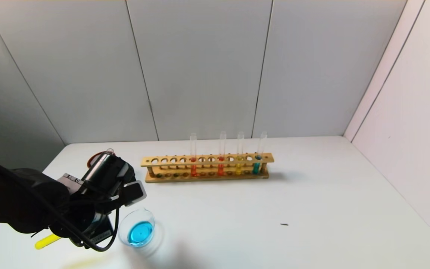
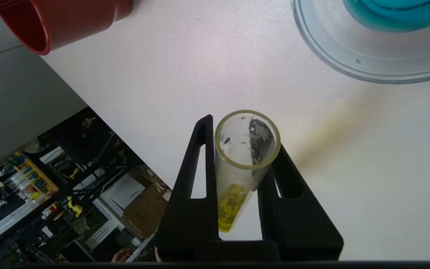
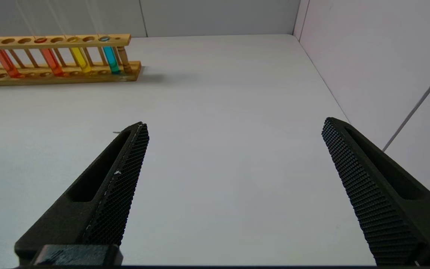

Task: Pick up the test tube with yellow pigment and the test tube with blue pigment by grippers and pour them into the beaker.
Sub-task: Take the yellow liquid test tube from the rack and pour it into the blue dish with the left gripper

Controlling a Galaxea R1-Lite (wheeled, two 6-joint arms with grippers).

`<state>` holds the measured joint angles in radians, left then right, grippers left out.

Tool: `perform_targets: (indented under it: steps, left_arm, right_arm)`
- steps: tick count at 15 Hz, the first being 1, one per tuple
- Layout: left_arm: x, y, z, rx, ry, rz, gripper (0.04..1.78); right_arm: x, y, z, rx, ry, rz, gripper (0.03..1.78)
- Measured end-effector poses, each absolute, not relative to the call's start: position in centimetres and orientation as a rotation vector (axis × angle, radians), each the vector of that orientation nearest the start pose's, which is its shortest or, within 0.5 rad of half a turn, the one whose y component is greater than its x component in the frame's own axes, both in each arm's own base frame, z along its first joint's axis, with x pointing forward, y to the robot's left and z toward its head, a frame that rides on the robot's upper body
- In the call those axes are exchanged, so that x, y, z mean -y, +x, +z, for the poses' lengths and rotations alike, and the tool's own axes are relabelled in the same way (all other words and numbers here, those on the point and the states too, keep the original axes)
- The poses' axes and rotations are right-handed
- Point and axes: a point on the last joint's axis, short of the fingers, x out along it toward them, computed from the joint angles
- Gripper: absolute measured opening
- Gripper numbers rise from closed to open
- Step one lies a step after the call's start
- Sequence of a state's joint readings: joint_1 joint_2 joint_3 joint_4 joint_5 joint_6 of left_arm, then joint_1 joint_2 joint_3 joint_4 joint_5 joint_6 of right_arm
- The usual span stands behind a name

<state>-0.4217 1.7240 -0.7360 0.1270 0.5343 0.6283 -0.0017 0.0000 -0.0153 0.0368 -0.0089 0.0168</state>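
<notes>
One wooden rack (image 1: 207,168) stands on the white table (image 1: 312,209), and it is the landmark here. Four test tubes stand upright in the rack: two orange-red tubes (image 1: 193,158), one amber-yellow tube (image 1: 239,155) and, nearest the rack's right end, one teal tube (image 1: 258,155). The other holes of the rack have no tube. One beaker (image 1: 139,231) stands in front of the rack and to its left, nearer the robot, and it holds a pool of cyan-blue liquid. One dark-red cup (image 2: 58,20) stands left of the rack; in the head view only its rim shows behind the left arm. The left gripper (image 2: 243,149) is in front of the rack's left end, just beside the beaker, and its two black fingers (image 2: 196,179) are closed tightly on one test tube with yellow pigment (image 2: 243,164), one finger on each side of the glass. This tube lies tilted, its open mouth toward the beaker, and a little bright yellow liquid sits in its round end, which sticks out under the gripper in the head view. The tube is not touching the beaker. The right gripper (image 3: 233,157) hovers over bare table, well to the right of the rack, with its fingers spread wide and nothing between them
</notes>
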Motion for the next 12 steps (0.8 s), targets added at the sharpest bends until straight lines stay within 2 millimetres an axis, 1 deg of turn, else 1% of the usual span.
perform_targets:
  steps: [4, 9, 12]
  left_arm:
    - [9.7, 23.7, 9.9, -1.057, 1.139, -0.225, 0.34]
    - [10.6, 24.1, 10.2, -1.116, 1.201, -0.248, 0.34]
    - [11.1, 24.3, 9.8, -1.148, 1.227, -0.273, 0.34]
  right_arm:
    - [0.0, -2.4, 7.6, -0.021, 0.016, -0.010, 1.70]
    - [0.0, -2.4, 7.6, -0.021, 0.017, -0.010, 1.70]
    - [0.0, -2.4, 7.6, -0.021, 0.017, -0.010, 1.70]
